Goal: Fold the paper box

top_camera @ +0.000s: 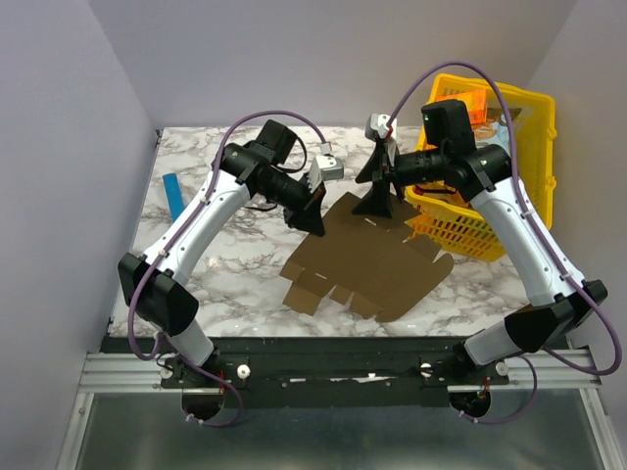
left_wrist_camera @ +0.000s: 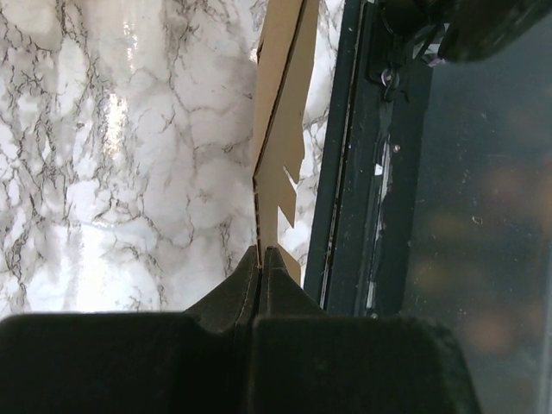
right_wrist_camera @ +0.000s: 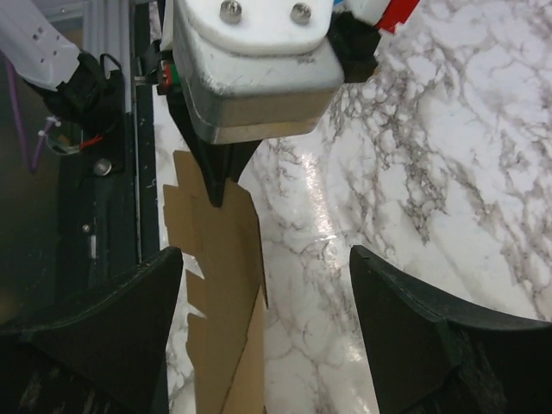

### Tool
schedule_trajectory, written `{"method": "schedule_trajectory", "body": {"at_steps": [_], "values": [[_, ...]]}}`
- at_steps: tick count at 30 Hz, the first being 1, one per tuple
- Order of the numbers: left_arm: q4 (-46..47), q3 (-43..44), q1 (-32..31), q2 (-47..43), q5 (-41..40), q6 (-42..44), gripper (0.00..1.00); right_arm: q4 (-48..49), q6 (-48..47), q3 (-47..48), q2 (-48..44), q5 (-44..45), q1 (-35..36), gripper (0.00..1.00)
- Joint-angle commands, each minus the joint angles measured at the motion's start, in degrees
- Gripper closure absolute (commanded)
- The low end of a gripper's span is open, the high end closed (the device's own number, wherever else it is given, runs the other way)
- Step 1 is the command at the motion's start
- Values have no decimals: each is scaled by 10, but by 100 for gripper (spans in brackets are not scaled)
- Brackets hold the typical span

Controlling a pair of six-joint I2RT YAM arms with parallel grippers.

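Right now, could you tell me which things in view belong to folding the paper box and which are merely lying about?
Part of the job:
- paper box, a flat sheet
- left gripper, shut on its edge
- right gripper, open beside it

Lying about:
- yellow basket
- orange box in the basket
- blue bar

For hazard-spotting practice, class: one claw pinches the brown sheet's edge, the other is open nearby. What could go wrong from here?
The left claw holds only an edge of the paper box; it may slip or tear. The open right claw hangs close to the left one; they could collide. The right arm is beside the yellow basket and might nudge it.
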Motion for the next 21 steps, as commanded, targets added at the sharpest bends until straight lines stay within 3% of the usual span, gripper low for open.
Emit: {"method": "schedule_trajectory", "body": {"at_steps": [1,7,21], "values": [[-11,8,-12,9,-7,0,100,30,8,-39,-14,-15,4,14],[-7,-2,-27,15,-14,1,100,78,19,-93,-31,-8,8,16],[3,-21,-38,8,-22,1,100,107,30,-113,-44,-48,8,61]]}}
